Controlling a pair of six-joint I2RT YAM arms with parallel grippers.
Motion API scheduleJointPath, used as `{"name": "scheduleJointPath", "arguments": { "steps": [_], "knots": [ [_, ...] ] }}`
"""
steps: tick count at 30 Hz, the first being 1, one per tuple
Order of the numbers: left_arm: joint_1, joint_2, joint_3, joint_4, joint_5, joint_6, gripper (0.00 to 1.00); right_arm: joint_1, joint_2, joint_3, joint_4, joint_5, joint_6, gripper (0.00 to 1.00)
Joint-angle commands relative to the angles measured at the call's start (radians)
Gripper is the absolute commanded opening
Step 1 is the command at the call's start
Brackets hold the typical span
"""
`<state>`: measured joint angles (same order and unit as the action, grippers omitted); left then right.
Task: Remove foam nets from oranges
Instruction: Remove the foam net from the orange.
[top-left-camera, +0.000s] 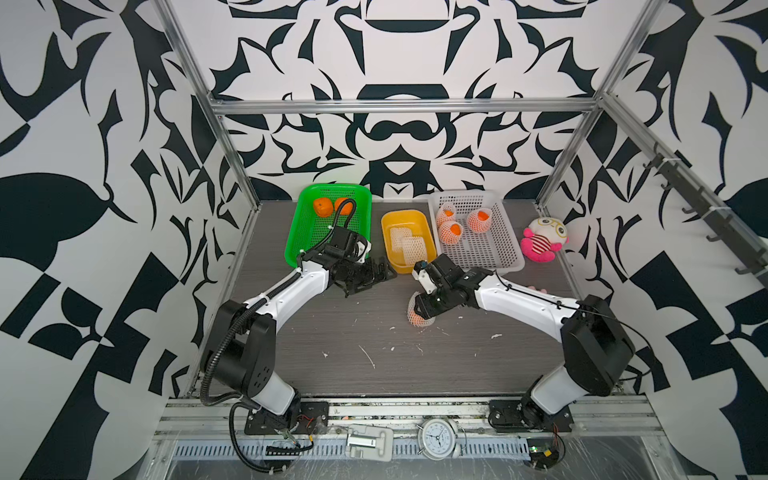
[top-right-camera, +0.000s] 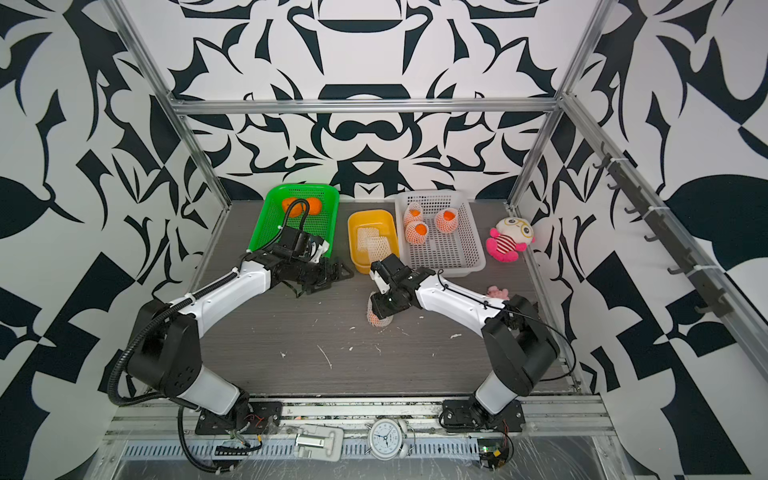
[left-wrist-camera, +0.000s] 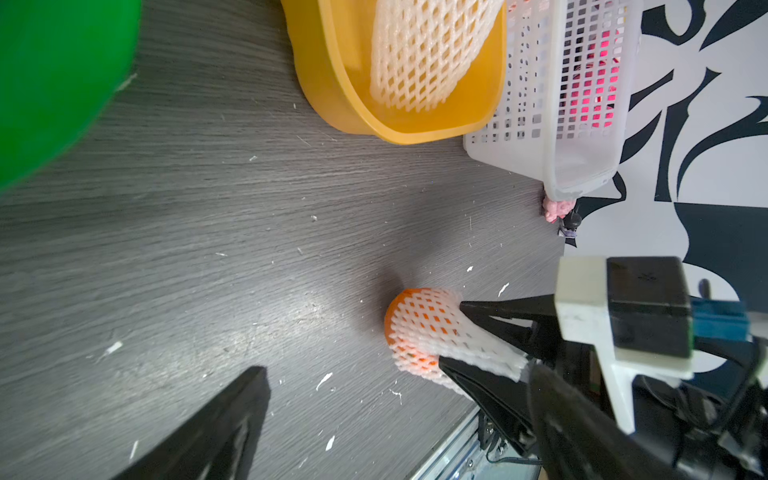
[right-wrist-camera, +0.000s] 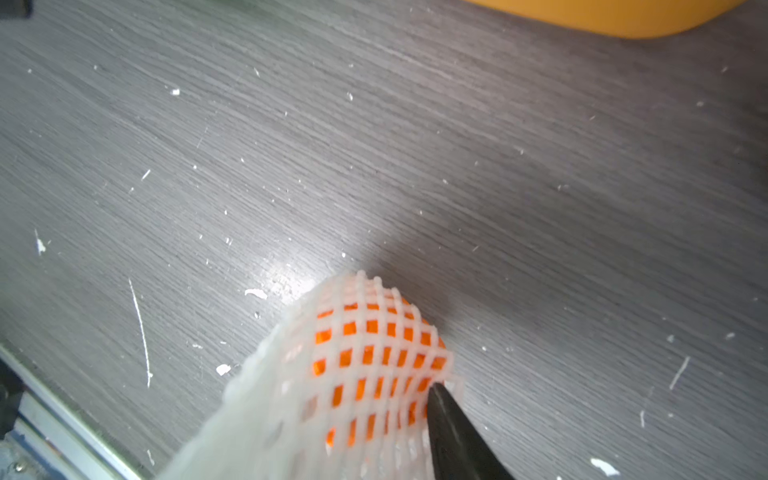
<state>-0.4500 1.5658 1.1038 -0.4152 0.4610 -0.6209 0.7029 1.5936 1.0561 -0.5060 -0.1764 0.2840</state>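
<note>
Strip step: right gripper (left-wrist-camera: 451, 332) clenched on net (left-wrist-camera: 478, 345) tail, orange (left-wrist-camera: 392, 316) on table (left-wrist-camera: 208, 249).
Grip sits on the loose end behind the orange, so I judge a pull strips the net without crushing it. Orange lies mid-table between arms, bare end pointing away from that grip. The left gripper (top-left-camera: 376, 272) hangs wide open, empty, likely ready to brace it.

One orange (left-wrist-camera: 391, 318) is lying on the desk (top-left-camera: 332, 332) inside its foam net (left-wrist-camera: 432, 328), the white sleeve's loose tail narrowing between the fingers (left-wrist-camera: 498, 309) of the right gripper (left-wrist-camera: 450, 332). Three netted oranges (top-left-camera: 451, 232) are sitting in the white basket (top-left-camera: 494, 249), two bare oranges (top-left-camera: 322, 206) are resting in the green basket (top-left-camera: 307, 237), and emptied nets (top-left-camera: 407, 246) are lying flattened in the yellow tub (top-left-camera: 388, 235).
</note>
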Motion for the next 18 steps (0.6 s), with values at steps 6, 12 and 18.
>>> {"name": "scheduleJointPath", "arguments": {
  "steps": [6, 12, 18],
  "knots": [
    [0.003, 0.021, -0.002, 0.009, 0.021, 0.009, 1.00, -0.016, -0.011, 0.068, -0.080, -0.061, -0.029, 0.48],
    [0.002, 0.028, 0.006, 0.018, 0.030, 0.007, 1.00, -0.028, -0.031, 0.081, -0.090, -0.096, -0.030, 0.44],
    [0.003, 0.030, 0.006, 0.019, 0.033, 0.015, 1.00, -0.035, -0.045, 0.082, -0.094, -0.130, -0.025, 0.42]
  ]
}}
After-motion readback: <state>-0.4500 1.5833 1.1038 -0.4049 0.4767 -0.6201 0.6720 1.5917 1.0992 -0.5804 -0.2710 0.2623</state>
